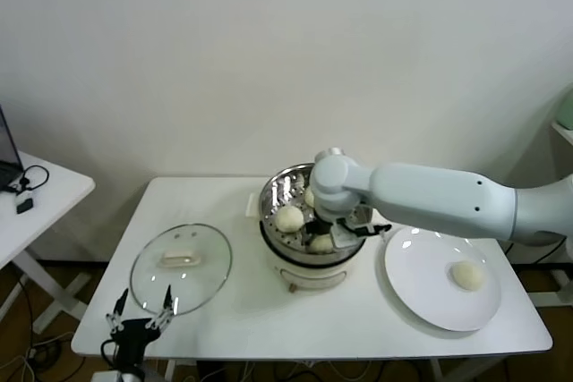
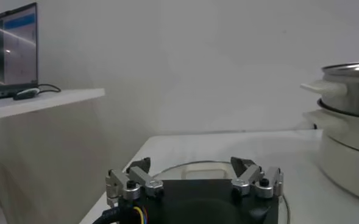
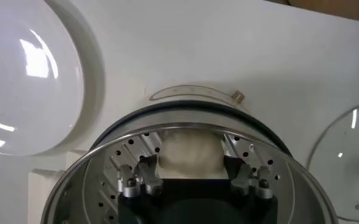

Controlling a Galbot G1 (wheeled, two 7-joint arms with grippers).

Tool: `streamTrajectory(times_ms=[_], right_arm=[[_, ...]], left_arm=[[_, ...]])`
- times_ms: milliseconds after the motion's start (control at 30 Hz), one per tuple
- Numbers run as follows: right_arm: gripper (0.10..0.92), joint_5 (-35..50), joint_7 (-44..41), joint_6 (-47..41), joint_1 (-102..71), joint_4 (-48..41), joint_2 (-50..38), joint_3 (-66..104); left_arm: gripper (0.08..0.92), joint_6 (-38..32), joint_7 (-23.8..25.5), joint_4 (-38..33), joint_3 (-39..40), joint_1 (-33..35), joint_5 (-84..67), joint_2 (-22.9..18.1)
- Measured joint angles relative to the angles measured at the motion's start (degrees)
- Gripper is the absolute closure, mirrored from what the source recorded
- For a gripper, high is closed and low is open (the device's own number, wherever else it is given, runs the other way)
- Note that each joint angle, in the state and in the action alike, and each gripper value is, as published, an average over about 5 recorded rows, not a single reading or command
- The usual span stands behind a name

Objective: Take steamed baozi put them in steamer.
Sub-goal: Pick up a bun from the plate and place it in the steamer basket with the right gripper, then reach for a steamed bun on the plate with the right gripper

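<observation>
White bench point(image 1: 233, 310) against a plain wall. Right tool point(image 3: 191, 182) down inside steamer point(image 3: 106, 158), jaws opening around a baozi point(image 3: 188, 152). Risks: rolling onto neighbouring baozi point(image 1: 288, 217); clipping the rim on withdrawal. Left tool point(image 2: 194, 181) parked low, spread wide, empty.

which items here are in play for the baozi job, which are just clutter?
In play:
- baozi in steamer, with two more beside it
- bun between the right gripper fingers
- last baozi on plate
- steamer
- white plate

Lying about:
- glass lid
- laptop on side table
- left gripper, parked at the table's front edge
</observation>
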Motion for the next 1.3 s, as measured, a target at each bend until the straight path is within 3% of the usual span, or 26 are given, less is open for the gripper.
streamTrajectory(times_ms=[100, 567, 1033, 1300], right_arm=[[0.207, 0.0, 0.0, 0.2, 0.1, -0.1, 0.1, 0.2], [0.203, 5.4, -0.7, -1.3, 3.8, -1.7, -1.4, 2.6], [0.203, 32.7, 0.3, -17.5, 15.4, -8.9, -14.6, -5.1], [0.203, 39.5, 1.2, -24.1, 12.1, -12.8, -25.9, -5.6]], left_arm=[[0.177, 0.0, 0.0, 0.0, 0.0, 0.0, 0.0, 0.0], [0.177, 0.2, 0.0, -0.2, 0.1, -0.2, -0.2, 0.3], [0.177, 1.1, -0.2, -1.3, 0.8, -1.6, -0.5, 1.5], [0.177, 1.4, -0.2, -1.2, 1.3, -2.5, -0.6, 1.9]])
